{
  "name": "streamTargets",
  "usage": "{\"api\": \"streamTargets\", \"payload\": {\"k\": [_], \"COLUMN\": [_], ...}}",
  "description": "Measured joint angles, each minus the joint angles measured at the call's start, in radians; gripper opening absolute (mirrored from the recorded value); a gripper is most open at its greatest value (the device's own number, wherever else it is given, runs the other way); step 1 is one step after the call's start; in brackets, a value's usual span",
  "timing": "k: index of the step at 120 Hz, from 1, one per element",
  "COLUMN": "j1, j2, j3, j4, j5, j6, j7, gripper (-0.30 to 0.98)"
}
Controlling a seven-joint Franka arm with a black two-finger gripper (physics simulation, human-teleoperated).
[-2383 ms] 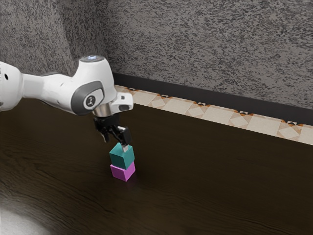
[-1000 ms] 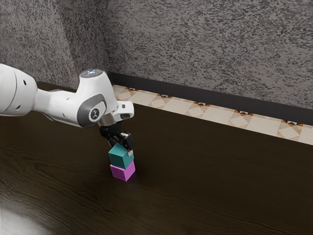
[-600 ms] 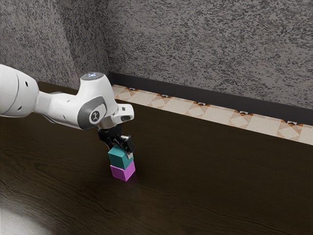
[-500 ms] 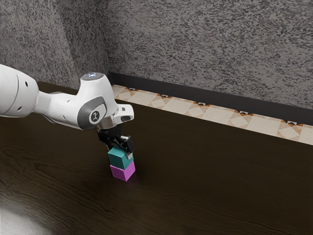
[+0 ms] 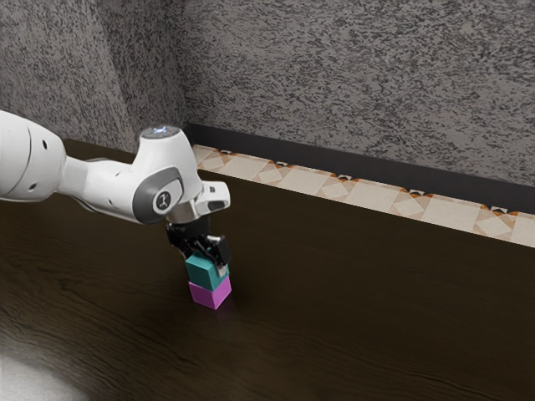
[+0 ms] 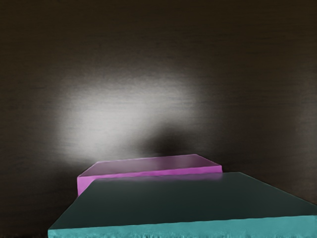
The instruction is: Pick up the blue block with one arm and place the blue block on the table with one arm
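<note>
Exterior view: reaching in from ext. view's left w/ white arm, bent down at the wrist toward a dark wood table. Carrying black gripper at the low end, slanted, right down at the upper part of the blue block. Can't tell whether wide, narrow or holding the block; contact too hidden to call. Re blue block, more teal than true blue: stacked atop a pink block, touching it, not on the table directly. Both about upright, w/ pink block resting on the table. Seen in wrist view: blue block close under the hand, dark greenish on top, brighter teal along the nearer side. Just past its far edge, part of the pink block's top, jutting out, so not quite flush in the stack. Beyond both, on the dark wood, a pale glare w/ a soft dark shadow btwn it and the pink block. Back in ext. view, past the table: a patterned tile strip, then a dark band along the foot of a rough gray wall.
</note>
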Motion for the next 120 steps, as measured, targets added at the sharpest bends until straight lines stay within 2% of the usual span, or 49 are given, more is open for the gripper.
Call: {"api": "streamTargets", "payload": {"k": [39,66,120], "j1": [0.0,0.0,0.0], "j2": [0.0,-0.007,-0.025], "j3": [-0.002,-0.007,-0.007], "j4": [-0.003,-0.002,-0.015], "j5": [0.001,0.002,0.009], "j6": [-0.002,0.0,0.0], "j7": [-0.008,-0.011,-0.022], "gripper": [0.68,0.53,0.39]}}
